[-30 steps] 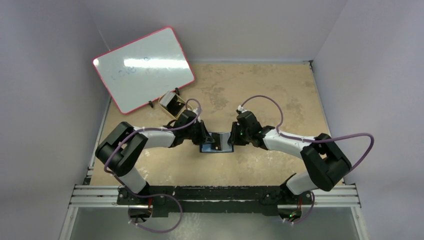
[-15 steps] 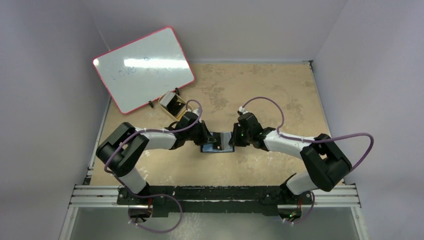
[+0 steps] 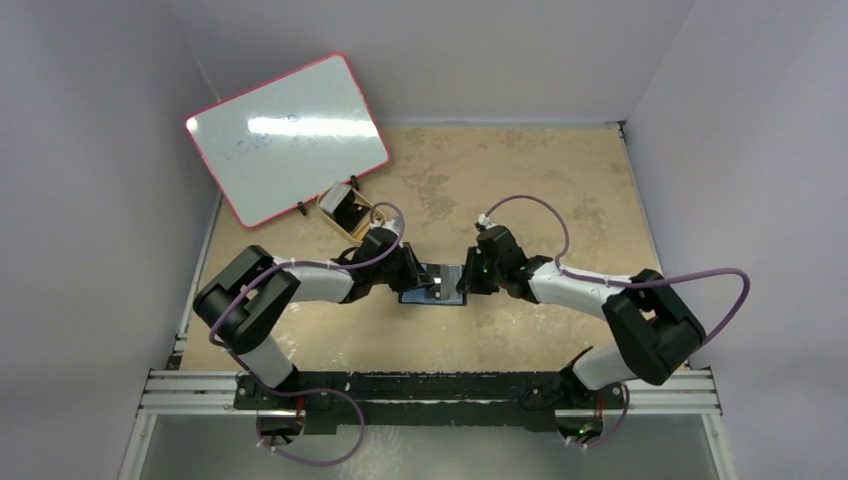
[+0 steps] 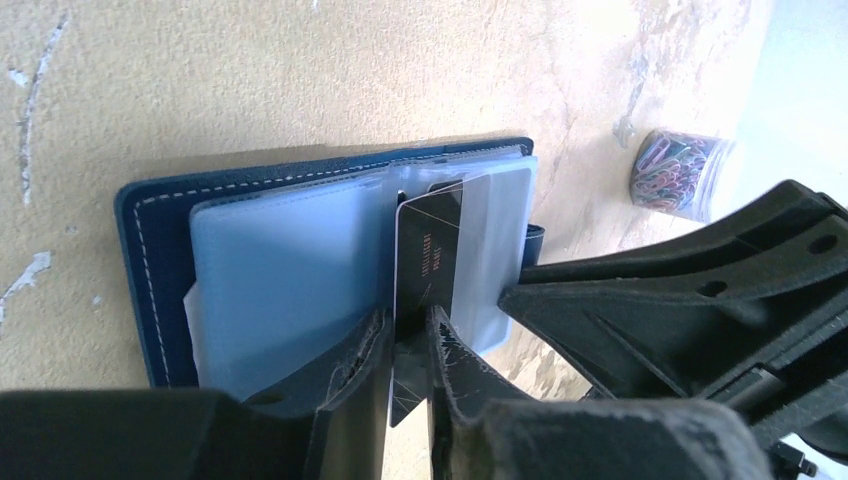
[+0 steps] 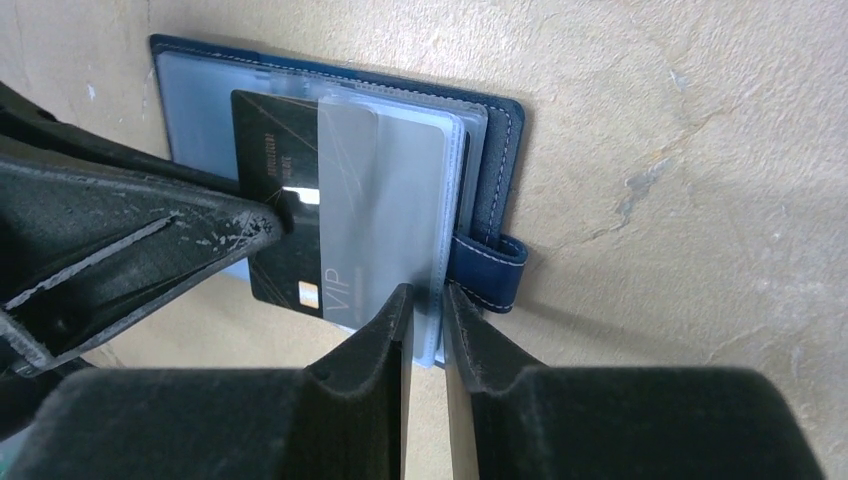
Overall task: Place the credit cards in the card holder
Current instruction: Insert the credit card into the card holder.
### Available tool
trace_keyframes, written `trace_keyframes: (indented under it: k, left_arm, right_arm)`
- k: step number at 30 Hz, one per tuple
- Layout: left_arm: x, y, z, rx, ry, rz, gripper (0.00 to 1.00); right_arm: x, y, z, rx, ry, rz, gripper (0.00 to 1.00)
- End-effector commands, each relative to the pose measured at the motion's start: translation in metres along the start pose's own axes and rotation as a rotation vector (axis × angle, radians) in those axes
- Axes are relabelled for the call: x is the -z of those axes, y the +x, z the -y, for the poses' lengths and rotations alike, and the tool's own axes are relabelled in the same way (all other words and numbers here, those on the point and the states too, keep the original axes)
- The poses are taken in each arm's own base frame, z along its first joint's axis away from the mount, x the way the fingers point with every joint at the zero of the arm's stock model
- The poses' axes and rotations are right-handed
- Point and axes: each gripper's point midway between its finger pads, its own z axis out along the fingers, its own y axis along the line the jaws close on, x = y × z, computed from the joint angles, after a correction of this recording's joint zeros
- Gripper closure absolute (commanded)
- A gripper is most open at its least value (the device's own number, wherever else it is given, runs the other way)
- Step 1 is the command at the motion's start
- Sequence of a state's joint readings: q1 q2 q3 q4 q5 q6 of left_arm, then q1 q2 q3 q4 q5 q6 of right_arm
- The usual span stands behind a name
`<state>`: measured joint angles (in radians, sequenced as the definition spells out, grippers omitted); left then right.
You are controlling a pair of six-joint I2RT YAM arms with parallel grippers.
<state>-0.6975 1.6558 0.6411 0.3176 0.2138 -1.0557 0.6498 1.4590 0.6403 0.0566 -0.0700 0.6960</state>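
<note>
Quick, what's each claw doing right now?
Left claw: closed, holding the black card.
Right claw: closed, pinching the clear wallet pocket.

- Top external: fixed, high, behind arm bases; looks down and forward over whole table [image 3: 560,180]. Far off, both arms seen full length.
- Left wrist: rides left arm, sights along own fingers [image 4: 350,370], very near card holder [image 4: 160,260]. Right gripper [image 4: 600,300] intrudes at lower right.
- Right wrist: mirror setup, close on card holder from opposite side. Left gripper [image 5: 200,230] intrudes at left.
- Shared: all 3 views hold card holder at table centre; 2 wrist views also share credit card [image 4: 425,250] and each other's fingers.
</note>
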Motion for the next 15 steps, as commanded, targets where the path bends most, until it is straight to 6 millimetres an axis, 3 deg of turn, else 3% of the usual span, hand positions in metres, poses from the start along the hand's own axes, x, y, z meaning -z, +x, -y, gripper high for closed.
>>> trace_keyframes:
  k: [1,8,15]
  left_arm:
    - [0.0065,-0.0082,0.0089,-0.017,0.005,0.049,0.80]
    - [0.0074,-0.0108,0.0120,-0.023,0.011,0.058,0.74]
    - [0.0086,-0.0111,0.0126,-0.022,0.011,0.060,0.72]
  right_arm:
    - [0.0156,-0.0132,-0.0112,0.011,-0.020,0.040,0.81]
    - [0.0203,-0.0203,-0.0078,0.013,0.004,0.067,0.73]
    - [0.0130,-0.0109,-0.0048,0.000,-0.006,0.041,0.72]
